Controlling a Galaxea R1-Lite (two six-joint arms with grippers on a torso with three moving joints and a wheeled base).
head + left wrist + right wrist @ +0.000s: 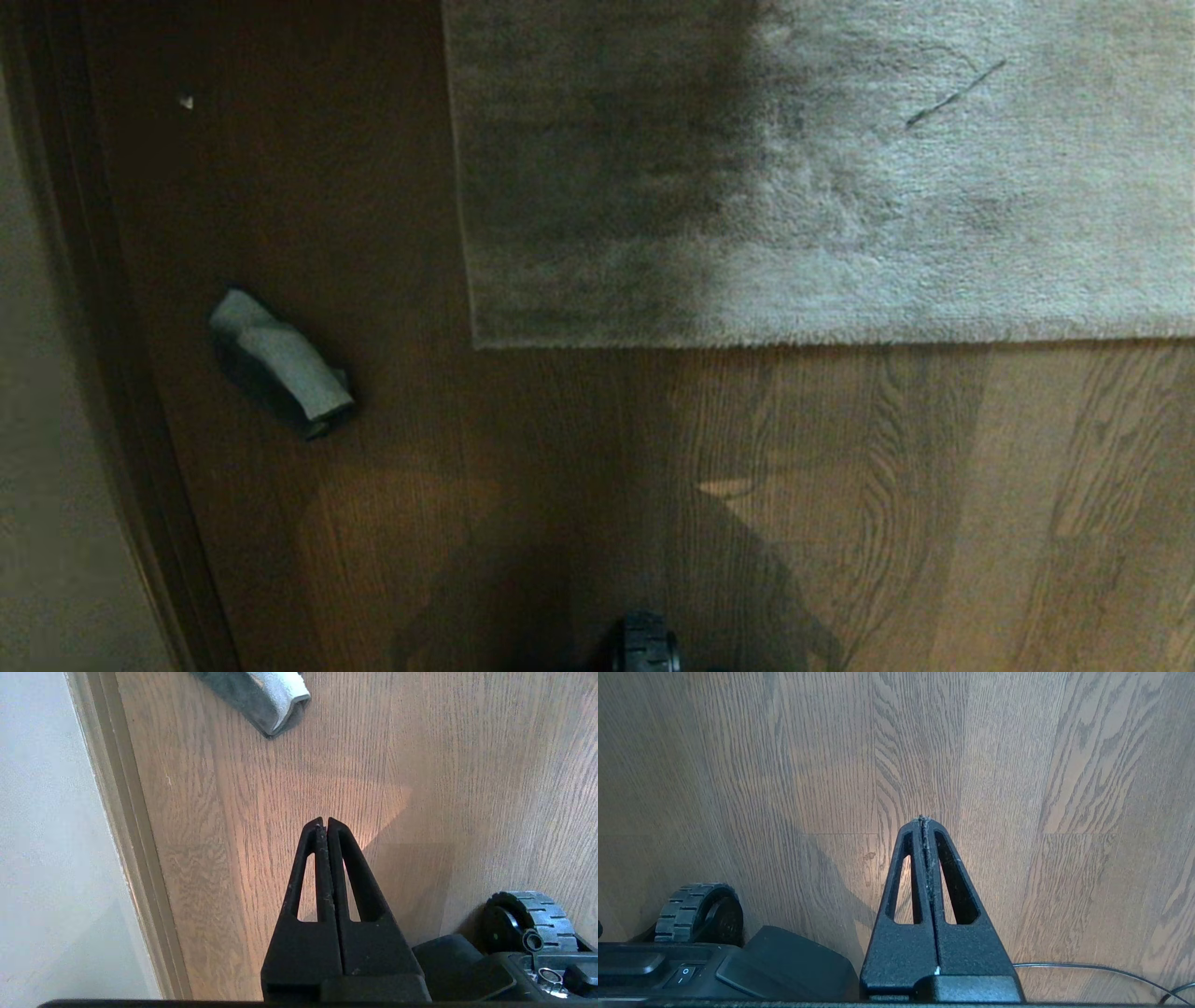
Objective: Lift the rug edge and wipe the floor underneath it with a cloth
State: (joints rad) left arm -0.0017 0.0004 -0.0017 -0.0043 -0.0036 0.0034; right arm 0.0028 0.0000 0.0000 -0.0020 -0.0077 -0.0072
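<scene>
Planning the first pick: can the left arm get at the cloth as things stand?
Probably yes. The cloth lies alone on bare floor on the robot's left, ahead of the left gripper, nothing between; its fingers are shut and must open first.

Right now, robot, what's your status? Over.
Left gripper shut, empty, over bare floor. Right gripper shut, empty. Rug edge lying flat. Cloth crumpled on floor left of rug, untouched. Nothing in the way.

Home interior, likely living room. Evidence: brown wood-plank floor (840,513) with wavy grain; plush grey rug (840,187) across upper right of head view; pale wall (47,467) with wood baseboard (121,420) down left edge. Small cloth (280,364) lying on floor at left.
</scene>
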